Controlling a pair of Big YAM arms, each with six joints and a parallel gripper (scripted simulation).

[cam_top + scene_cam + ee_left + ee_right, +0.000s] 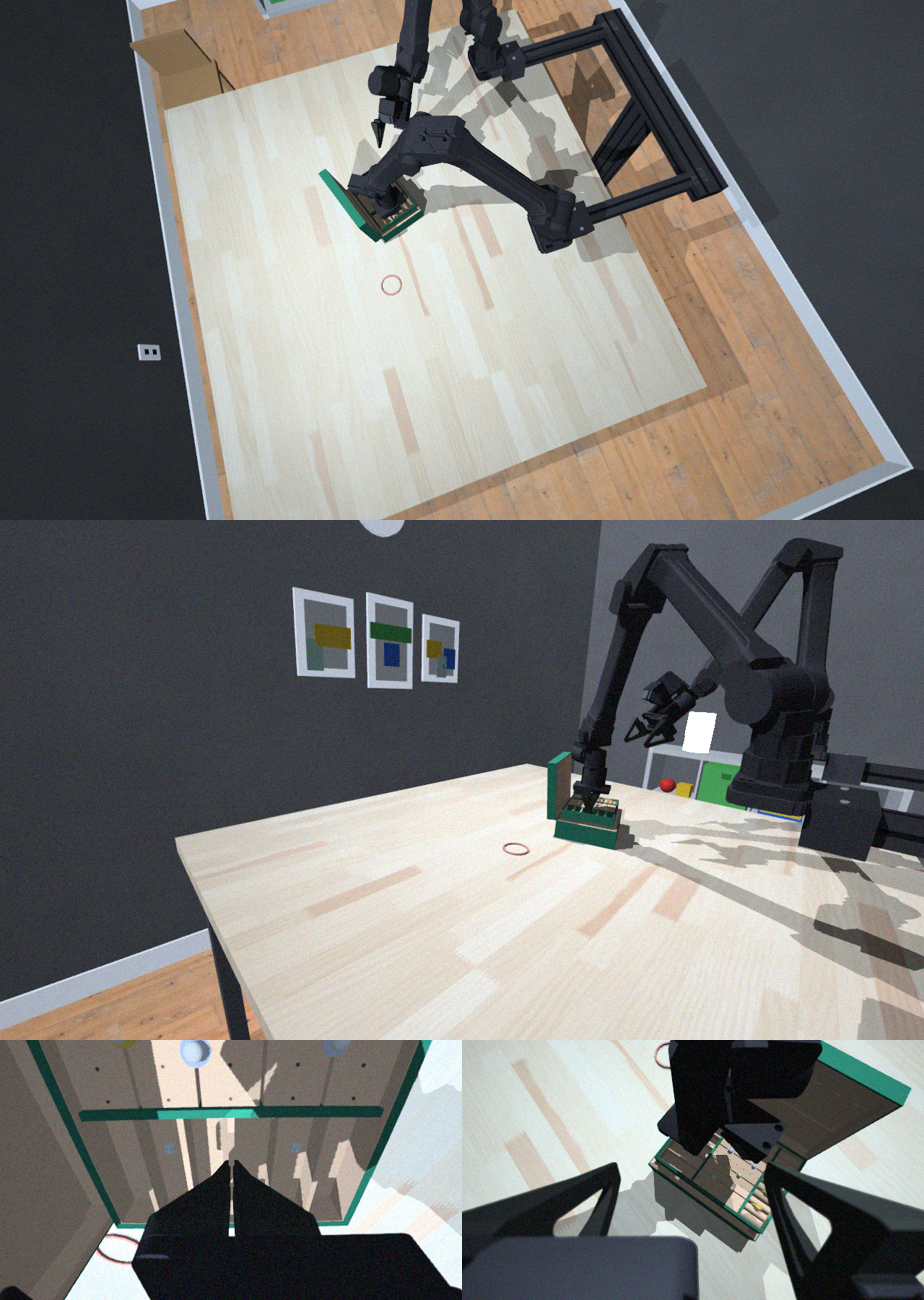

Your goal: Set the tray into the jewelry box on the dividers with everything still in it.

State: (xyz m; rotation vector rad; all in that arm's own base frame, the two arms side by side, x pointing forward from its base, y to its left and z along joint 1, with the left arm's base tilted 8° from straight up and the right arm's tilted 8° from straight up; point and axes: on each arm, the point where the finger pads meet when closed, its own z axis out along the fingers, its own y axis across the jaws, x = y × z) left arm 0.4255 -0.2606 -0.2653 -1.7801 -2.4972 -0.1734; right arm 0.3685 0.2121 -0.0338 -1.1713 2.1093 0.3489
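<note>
your jewelry box point(402, 229) point(585, 835) point(698, 1195) has its lid point(351, 210) point(553, 788) point(47, 1184) point(866, 1074) upright; tray point(399, 219) point(591, 815) point(231, 1113) point(751, 1193) in its mouth, proud of the rim. left gripper point(588, 810) point(232, 1163) point(694, 1153) pinches tray; right gripper point(399, 129) point(637, 742) point(693, 1168) spread, apart. pink ring point(382, 284) point(515, 854) point(113, 1260) point(655, 1055) near box.
</note>
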